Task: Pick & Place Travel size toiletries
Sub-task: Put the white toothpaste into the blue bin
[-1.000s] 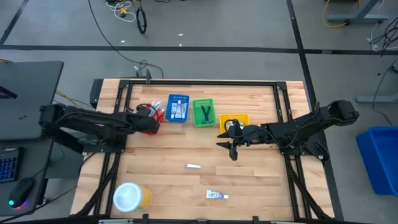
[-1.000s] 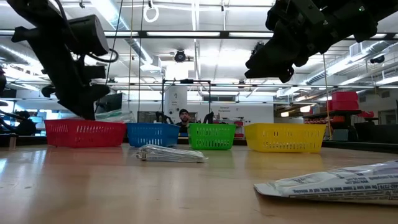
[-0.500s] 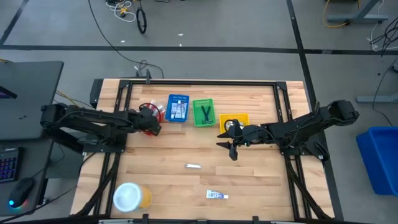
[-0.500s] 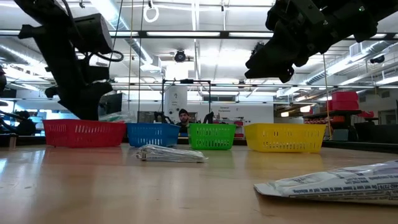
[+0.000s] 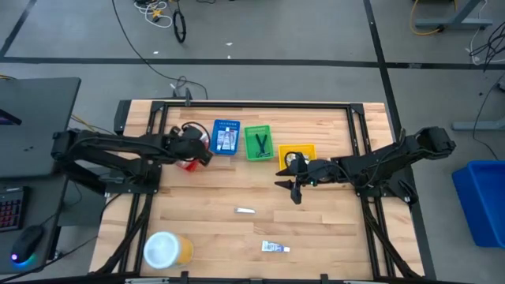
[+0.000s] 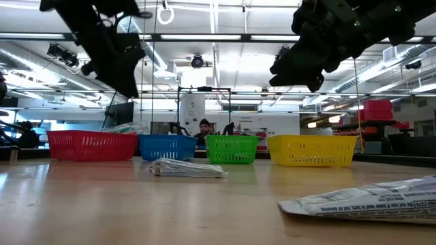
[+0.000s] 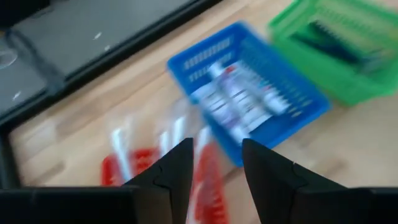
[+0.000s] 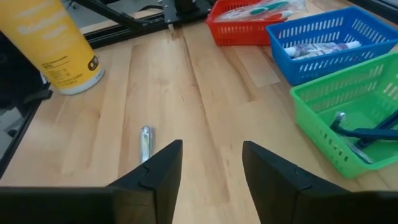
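Two toiletries lie flat on the wood: a small silvery tube (image 5: 245, 211) (image 6: 187, 169) (image 8: 145, 140) and a white-and-blue tube (image 5: 274, 248) (image 6: 368, 201) nearer the front edge. Pale toothbrushes (image 7: 168, 143) (image 8: 261, 9) lie in the red bin (image 5: 188, 147), white tubes (image 7: 242, 102) in the blue bin (image 5: 226, 137), and dark sticks (image 8: 367, 134) in the green bin (image 5: 258, 143). My left gripper (image 5: 207, 154) (image 6: 129, 92) (image 7: 217, 144) hangs open and empty above the red bin's right side. My right gripper (image 5: 295, 192) (image 8: 211, 144) is open and empty, high above the table before the yellow bin (image 5: 297, 154).
A big yellow jar with a white lid (image 5: 166, 250) (image 8: 56, 46) stands near the table's front left corner. The four bins stand in a row along the far side (image 6: 231, 148). A dark frame runs around the tabletop. A person (image 6: 201, 127) shows far off in the room.
My left gripper has risen from down at the red bin to well above it, shifting a little toward the table's right and far edge. My right arm has kept still, and both loose tubes lie where they were.
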